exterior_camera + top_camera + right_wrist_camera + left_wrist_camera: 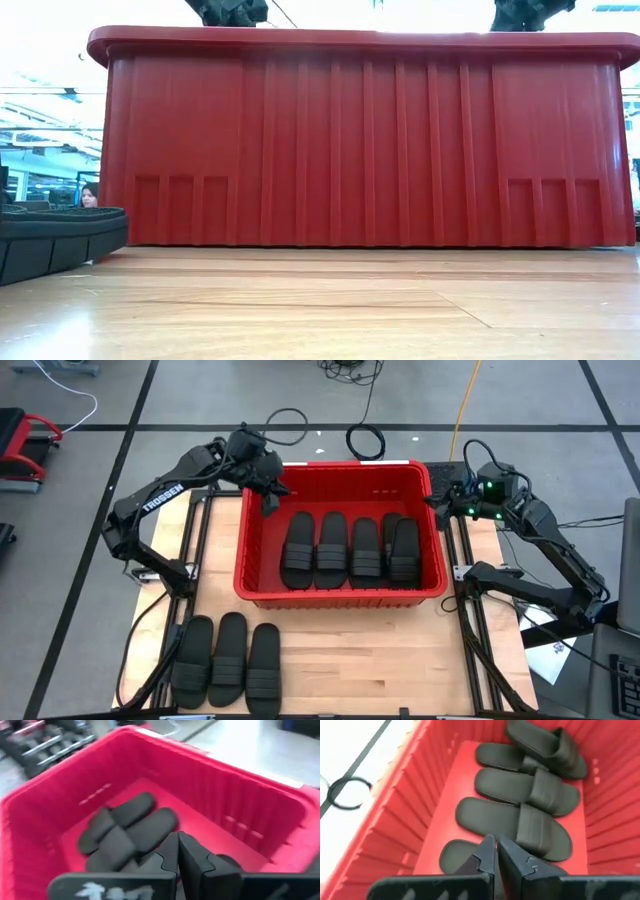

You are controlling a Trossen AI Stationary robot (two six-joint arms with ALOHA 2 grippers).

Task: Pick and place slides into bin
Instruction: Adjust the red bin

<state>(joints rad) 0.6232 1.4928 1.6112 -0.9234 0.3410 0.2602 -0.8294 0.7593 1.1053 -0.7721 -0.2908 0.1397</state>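
The left claw (268,493) is hovering pinched shut and empty, with the bin (262,565) and five slides (350,548) just below it. The right claw (440,500), also shut, is moving at the bin's right rim; three slides (228,658) are lying on the surface (380,660).

I am looking down on a pale wooden surface (340,650) with visible plank seams. The red bin (340,592) sits directly on it, toward the far half and roughly centered. Three black slides (228,660) lie side by side on the bare wood at the near left corner, soles down, straps up, each just beside its neighbour and close to the bin.
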